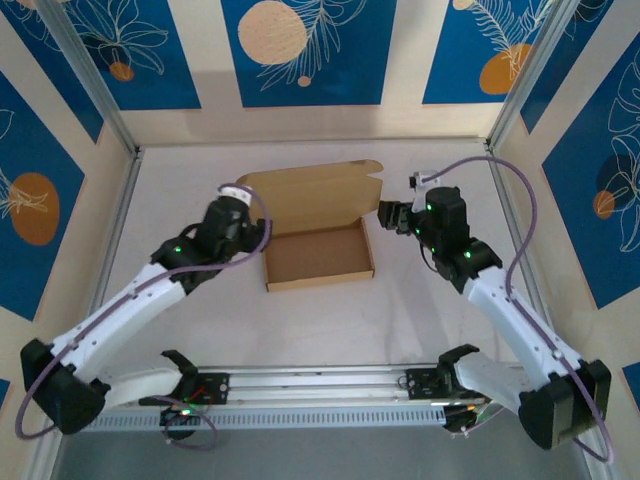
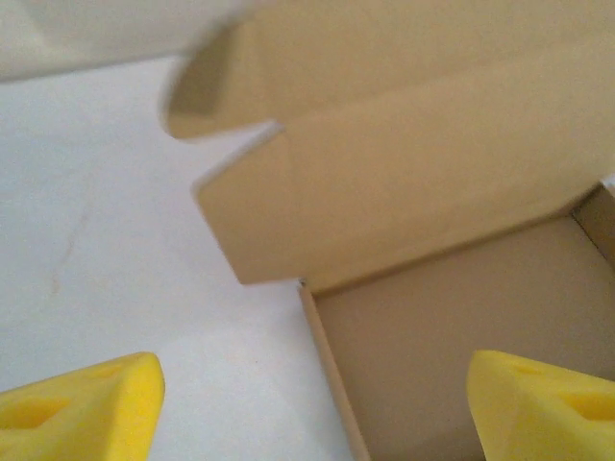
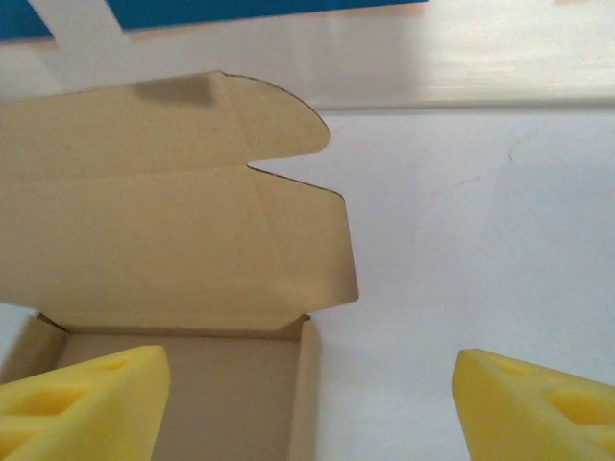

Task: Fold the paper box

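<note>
- Left gripper (image 2: 315, 384): the two yellow foam fingers (image 2: 82, 415) sit at opposite lower corners of the left wrist view. The jaws are spread wide with nothing gripped. One finger is over bare table and the other over the tray floor, with the tray's left side wall between them.
- Right gripper (image 3: 311, 373): jaws likewise spread wide and holding nothing. One finger is over the tray interior and the other over bare table, with the tray's right side wall between them.
- Placement from the top view: the left gripper (image 1: 238, 198) is just beside the left end of the lid. The right gripper (image 1: 388, 214) is just beside the box's right end, level with the lid hinge. Contact at either point cannot be made out from above.
- Paper box (image 1: 318, 255): plain brown cardboard, resting on the table between the two grippers.
- Tray: shallow, with its side walls raised.
- Lid (image 3: 173, 221): open, rising from the far edge of the tray. It has a creased front flap, with a rounded ear and a notch at its end.
- Table (image 1: 320, 325): white and matte.
- Cables (image 1: 520, 230): lilac, looping along each arm.
- Wall panels (image 1: 300, 50): blue, with leaf outlines and orange discs, around the far and side edges.
</note>
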Motion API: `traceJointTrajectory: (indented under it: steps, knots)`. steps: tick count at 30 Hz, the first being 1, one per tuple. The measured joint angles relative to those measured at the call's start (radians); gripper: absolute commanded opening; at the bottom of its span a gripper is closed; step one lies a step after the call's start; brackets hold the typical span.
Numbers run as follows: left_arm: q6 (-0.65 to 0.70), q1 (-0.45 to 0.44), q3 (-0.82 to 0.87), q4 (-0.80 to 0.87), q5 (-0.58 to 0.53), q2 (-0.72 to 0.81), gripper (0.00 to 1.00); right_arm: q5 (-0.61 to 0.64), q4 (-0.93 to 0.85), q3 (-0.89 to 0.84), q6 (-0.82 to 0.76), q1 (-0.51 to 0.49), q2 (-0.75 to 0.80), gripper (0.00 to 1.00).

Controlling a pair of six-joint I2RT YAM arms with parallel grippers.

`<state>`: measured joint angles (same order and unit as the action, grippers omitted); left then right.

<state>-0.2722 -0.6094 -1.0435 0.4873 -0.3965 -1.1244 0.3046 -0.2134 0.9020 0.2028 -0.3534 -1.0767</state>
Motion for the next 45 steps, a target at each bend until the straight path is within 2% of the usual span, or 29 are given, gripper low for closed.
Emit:
traceJointTrajectory:
  steps: [5, 10, 13, 17, 21, 26, 30, 34, 37, 41, 45]
  knots:
    - [0.122, 0.131, -0.012, -0.078, 0.093, -0.091, 0.94, -0.075, 0.063, 0.066, -0.174, 0.056, -0.245, 0.87]
    - [0.206, 0.22, -0.002, -0.145, 0.241, -0.154, 0.94, -0.229, 0.126, 0.065, -0.303, 0.126, -0.32, 0.9]
    - [0.25, 0.275, 0.031, -0.242, 0.314, -0.141, 0.93, -0.337, 0.171, 0.068, -0.346, 0.177, -0.327, 0.87]
    - [0.281, 0.324, 0.063, -0.325, 0.383, -0.144, 0.91, -0.502, 0.176, 0.124, -0.406, 0.24, -0.38, 0.76]
    - [0.282, 0.367, 0.119, -0.42, 0.464, -0.145, 0.9, -0.628, 0.179, 0.152, -0.502, 0.254, -0.433, 0.76]
    - [0.281, 0.412, 0.202, -0.501, 0.555, -0.145, 0.83, -0.709, 0.198, 0.164, -0.565, 0.26, -0.505, 0.78]
    - [0.272, 0.446, 0.22, -0.558, 0.622, -0.164, 0.83, -0.727, 0.179, 0.23, -0.594, 0.262, -0.597, 0.78]
    - [0.271, 0.462, 0.22, -0.623, 0.68, -0.2, 0.81, -0.75, 0.16, 0.283, -0.606, 0.261, -0.645, 0.71]
    - [0.275, 0.463, 0.22, -0.643, 0.715, -0.228, 0.77, -0.765, 0.138, 0.31, -0.617, 0.254, -0.66, 0.61]
    - [0.289, 0.463, 0.218, -0.655, 0.743, -0.265, 0.67, -0.777, 0.126, 0.314, -0.621, 0.248, -0.662, 0.56]
    - [0.306, 0.464, 0.203, -0.654, 0.78, -0.293, 0.42, -0.771, 0.122, 0.314, -0.621, 0.233, -0.661, 0.46]
